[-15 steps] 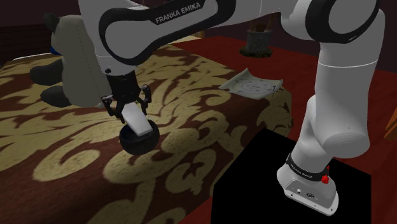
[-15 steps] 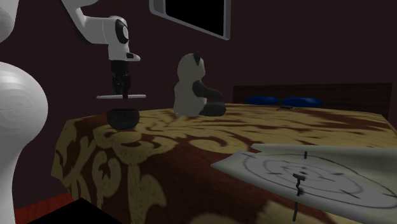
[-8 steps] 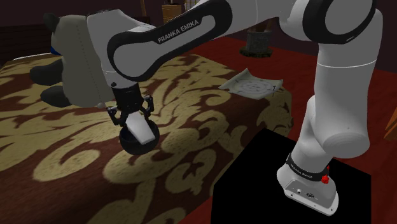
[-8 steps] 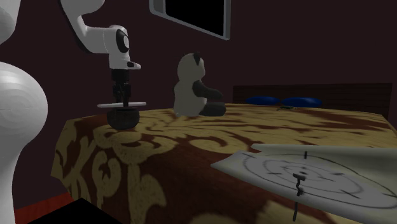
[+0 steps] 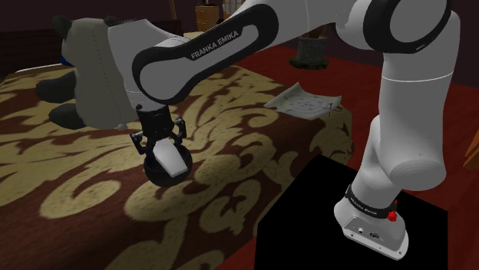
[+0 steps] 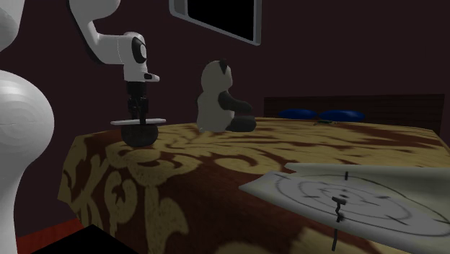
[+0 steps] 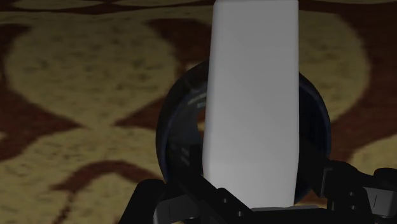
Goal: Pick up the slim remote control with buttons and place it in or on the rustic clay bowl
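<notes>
the remote (image 7: 251, 102) comes through as a slim, plain white slab with rounded corners, long and flat, its face smooth and pale against everything dark around it. in the wrist view it runs straight out from the gripper (image 7: 254, 205) and crosses the middle of the bowl (image 7: 181, 140), a round, very dark vessel with a faint bluish sheen on its inside.

the jaws are set narrow and pinch the remote's middle by its long edges. from the side, the gripper (image 6: 135, 114) points straight down, the remote (image 6: 137, 122) lies level right at the rim of the bowl (image 6: 138, 136), and i cannot tell whether slab and rim touch. from the shoulder camera the remote (image 5: 170, 157) overhangs the bowl (image 5: 157, 178), which sits on the red and gold patterned cloth (image 5: 230, 176).
</notes>
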Available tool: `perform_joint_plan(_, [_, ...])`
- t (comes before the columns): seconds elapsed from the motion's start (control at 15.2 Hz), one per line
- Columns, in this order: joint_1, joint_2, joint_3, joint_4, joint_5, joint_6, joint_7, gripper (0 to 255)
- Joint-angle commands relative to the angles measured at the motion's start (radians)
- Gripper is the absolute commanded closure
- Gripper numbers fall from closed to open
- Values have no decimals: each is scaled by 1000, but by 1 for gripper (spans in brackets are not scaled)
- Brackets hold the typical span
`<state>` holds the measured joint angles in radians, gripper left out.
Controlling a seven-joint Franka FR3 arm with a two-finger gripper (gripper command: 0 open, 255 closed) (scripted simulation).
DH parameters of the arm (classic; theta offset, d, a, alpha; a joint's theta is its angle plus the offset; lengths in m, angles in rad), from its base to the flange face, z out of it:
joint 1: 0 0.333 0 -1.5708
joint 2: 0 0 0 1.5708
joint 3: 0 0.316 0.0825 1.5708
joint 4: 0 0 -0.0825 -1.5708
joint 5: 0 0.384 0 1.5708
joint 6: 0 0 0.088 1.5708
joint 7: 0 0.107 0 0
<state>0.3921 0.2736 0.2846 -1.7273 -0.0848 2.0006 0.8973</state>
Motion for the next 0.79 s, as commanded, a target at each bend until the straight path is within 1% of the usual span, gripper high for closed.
perform_joint_plan(0.0, [0, 1, 0, 0, 0, 1, 0, 255])
perform_joint_plan(0.07, [0, 0, 0, -1, 0, 1, 0, 0])
perform_joint_plan(0.4, [0, 1, 0, 0, 0, 1, 0, 0])
perform_joint_plan(0.66, [0, -26, 4, 91, 11, -117, -7, 0])
perform_joint_plan(0.73, [0, -26, 4, 91, 11, -117, -7, 0])
